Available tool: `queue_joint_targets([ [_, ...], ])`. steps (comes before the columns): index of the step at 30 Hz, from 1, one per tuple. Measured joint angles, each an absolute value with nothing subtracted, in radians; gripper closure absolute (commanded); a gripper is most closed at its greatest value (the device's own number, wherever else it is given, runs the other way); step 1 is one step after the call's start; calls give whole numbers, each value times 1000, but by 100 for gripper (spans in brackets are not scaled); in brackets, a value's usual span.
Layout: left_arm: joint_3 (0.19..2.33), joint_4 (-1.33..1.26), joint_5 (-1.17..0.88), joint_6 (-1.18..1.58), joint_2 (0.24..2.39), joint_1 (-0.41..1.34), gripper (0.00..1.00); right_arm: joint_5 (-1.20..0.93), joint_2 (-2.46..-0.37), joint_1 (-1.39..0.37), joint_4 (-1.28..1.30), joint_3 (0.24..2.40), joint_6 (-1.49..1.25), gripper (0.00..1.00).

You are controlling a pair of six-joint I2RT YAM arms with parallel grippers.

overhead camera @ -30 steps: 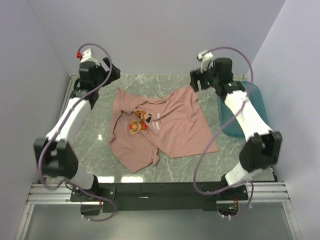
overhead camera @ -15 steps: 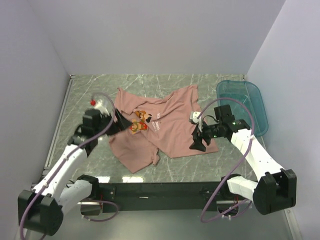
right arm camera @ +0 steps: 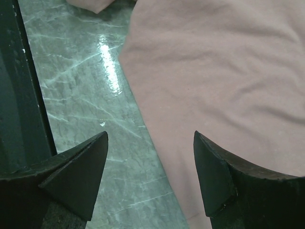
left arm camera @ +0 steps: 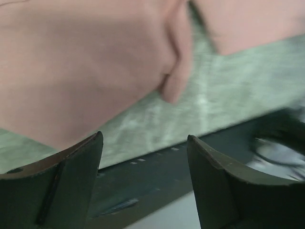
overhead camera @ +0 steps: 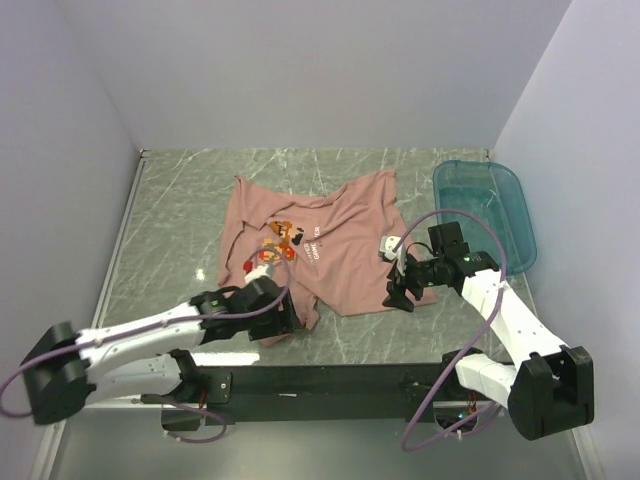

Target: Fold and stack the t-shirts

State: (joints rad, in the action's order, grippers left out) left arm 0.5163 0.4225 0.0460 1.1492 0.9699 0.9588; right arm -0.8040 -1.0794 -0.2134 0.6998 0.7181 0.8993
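Robotics lab test cell, by every sign. Boxed in by plain pale walls (overhead camera: 300, 70) on the left, right and far sides. Floored with a green marble-patterned tabletop (overhead camera: 180, 210). Edged at the near side by a black mounting rail (overhead camera: 330, 380), with a white-and-black left arm (overhead camera: 130, 345) and right arm (overhead camera: 500, 305) bolted there.

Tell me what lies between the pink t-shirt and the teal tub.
Bare marble tabletop separates the pink t-shirt from the teal tub; the right arm and its cable cross above it lower down. The top external view shows this.
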Motion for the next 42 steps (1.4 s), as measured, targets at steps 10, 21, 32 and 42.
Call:
queue_joint_targets([
  [10,717,627,297,1146,1303,1145,34,-793,-1079,-213,694,718,899,22],
  [21,805,709,403,1118,1501,1160,84,-789,-1079,-213,694,718,899,22],
  [32,890,968,430,1198,1360,1230,100,-767,-1078,-213,695,718,900,22],
  [42,886,1267,394,1332,943,1232,96,-709,-1046,-213,697,718,930,22],
])
